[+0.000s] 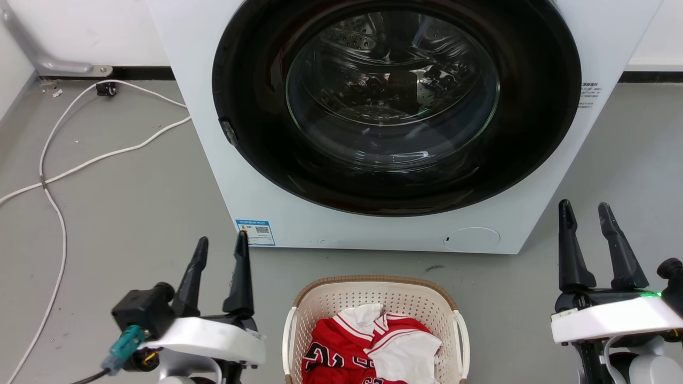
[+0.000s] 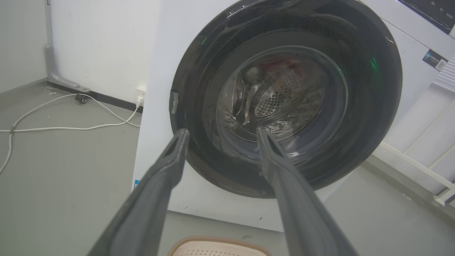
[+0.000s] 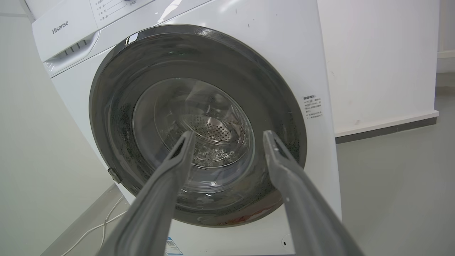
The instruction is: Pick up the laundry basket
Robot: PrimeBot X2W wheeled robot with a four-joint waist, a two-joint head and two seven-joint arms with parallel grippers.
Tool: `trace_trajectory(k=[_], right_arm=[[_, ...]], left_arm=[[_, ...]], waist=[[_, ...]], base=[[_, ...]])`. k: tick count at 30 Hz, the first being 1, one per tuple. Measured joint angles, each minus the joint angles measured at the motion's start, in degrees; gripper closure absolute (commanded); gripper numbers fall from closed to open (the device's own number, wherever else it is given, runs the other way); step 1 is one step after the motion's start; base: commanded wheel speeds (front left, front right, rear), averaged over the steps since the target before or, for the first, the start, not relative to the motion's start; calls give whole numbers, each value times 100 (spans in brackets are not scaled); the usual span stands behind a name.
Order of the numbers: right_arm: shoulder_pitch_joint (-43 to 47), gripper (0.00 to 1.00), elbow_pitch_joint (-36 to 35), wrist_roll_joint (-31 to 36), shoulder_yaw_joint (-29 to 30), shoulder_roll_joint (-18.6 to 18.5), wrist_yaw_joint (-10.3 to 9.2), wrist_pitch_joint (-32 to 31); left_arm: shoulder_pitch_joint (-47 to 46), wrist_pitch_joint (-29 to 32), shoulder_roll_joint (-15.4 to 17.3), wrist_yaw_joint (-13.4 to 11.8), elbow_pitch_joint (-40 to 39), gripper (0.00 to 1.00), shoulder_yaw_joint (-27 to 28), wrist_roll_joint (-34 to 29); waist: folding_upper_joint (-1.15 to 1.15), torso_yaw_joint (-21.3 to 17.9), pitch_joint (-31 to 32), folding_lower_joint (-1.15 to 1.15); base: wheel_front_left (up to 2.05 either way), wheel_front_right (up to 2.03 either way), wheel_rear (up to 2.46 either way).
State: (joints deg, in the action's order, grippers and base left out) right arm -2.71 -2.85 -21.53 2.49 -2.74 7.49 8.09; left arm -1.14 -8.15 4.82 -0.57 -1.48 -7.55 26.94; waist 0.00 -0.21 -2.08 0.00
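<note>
Nothing is lifted yet: the oval cream perforated plastic laundry basket (image 1: 376, 298) sits on the floor between the left gripper (image 1: 220, 255) and right gripper (image 1: 587, 218), both jaws apart and empty.

Bottom edge cuts off the laundry basket (image 1: 326, 308), seemingly half.

Washer (image 1: 341, 229) stands at the far edge of the floor (image 1: 133, 213), before the wall (image 1: 80, 32). Basket (image 1: 373, 280) sits on the floor just before the washer's front, apart from it; clothes (image 1: 368, 346) lie in the basket. Cable (image 1: 58, 176) runs over the floor left of the washer. Left tool (image 1: 221, 242) and right tool (image 1: 584, 205) flank the basket, neither touching it.
</note>
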Motion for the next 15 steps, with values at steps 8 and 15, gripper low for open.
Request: trace_trajectory(k=[8, 15], right_arm=[[19, 0, -103, 573, -70, -1, 0, 108], [83, 0, -83, 1028, -122, -2, 1, 209]], left_arm=[[-22, -118, 253, -385, -83, 0, -559, -487], [-39, -213, 408, -642, 47, 0, -912, -794]], waist=[[0, -8, -2, 0], [0, 6, -1, 0]], base=[[0, 0, 0], [0, 0, 0]])
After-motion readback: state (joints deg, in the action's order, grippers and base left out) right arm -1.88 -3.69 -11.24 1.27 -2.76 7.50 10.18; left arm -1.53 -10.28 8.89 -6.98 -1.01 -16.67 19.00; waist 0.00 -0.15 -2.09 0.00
